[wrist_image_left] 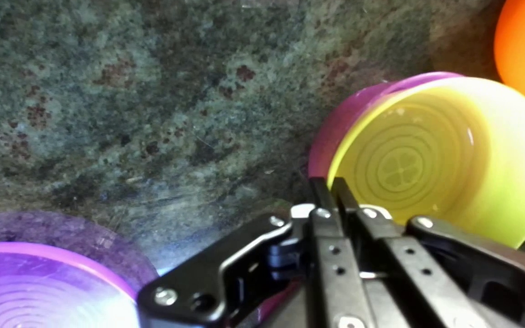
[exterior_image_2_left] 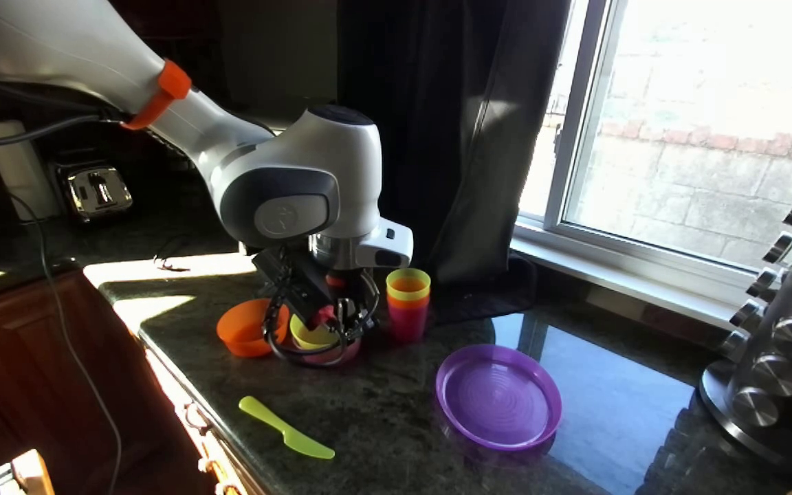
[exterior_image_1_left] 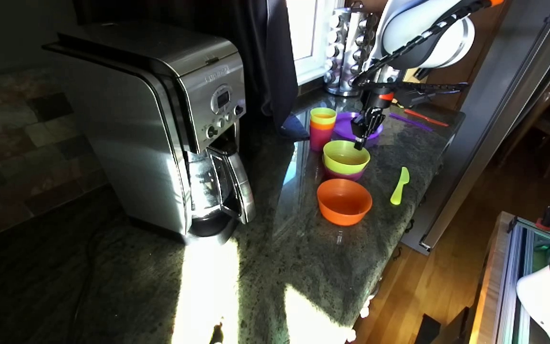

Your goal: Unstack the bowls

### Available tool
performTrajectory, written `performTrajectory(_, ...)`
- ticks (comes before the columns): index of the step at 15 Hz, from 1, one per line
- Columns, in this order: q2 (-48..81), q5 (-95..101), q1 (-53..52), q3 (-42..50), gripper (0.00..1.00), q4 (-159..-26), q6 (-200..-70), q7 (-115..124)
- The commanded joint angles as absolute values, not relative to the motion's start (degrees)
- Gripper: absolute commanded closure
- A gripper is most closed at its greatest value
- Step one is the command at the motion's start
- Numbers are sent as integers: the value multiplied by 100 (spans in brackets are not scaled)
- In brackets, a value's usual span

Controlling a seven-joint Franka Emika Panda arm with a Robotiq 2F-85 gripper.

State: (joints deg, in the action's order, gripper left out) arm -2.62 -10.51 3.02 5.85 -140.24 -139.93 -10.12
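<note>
1. Wrist view: look at the gripper (wrist_image_left: 333,184), its jaws drawn close together and pinching the rim of the lime green bowl (wrist_image_left: 404,168), one jaw outside the wall, one inside!
2. Just below comes the purple bowl (wrist_image_left: 339,124), its rim peeking out along one side, so the pair sit off-centre. Is the lime green one resting in it or hanging slightly above? I can't tell.
3. Over to the orange bowl (exterior_image_1_left: 344,203), in an exterior view: outside the stack, upright on the dark stone surface (exterior_image_1_left: 260,291), just beside the purple bowl. Touching or apart, I can't say.
4. Down reaches the robot arm (exterior_image_2_left: 341,165), in an exterior view, hiding part of the lime green and purple bowls.
5. Near them, in both exterior views, an upright stack of cups (exterior_image_2_left: 408,309): lime green on top, orange next, reddish pink lowest.
6. Wide purple dish (exterior_image_2_left: 499,399) lying flat, apart from the bowls; lime green knife (exterior_image_2_left: 286,430) flat on the surface too.
7. And well apart from the bowls stands the coffee maker (exterior_image_1_left: 160,129), glass carafe (exterior_image_1_left: 204,188) in place.
</note>
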Motion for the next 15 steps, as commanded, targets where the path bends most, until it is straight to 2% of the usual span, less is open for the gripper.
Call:
performTrajectory(1, -511, -1418, 325, 578, 99, -14161, -13933, -1361)
performTrajectory(11, -573, -2573, 277, 680, 99, -14144, -13914, -2560)
performTrajectory(15, -430, -2362, 325, 687, 99, -14119, -13908, -2496)
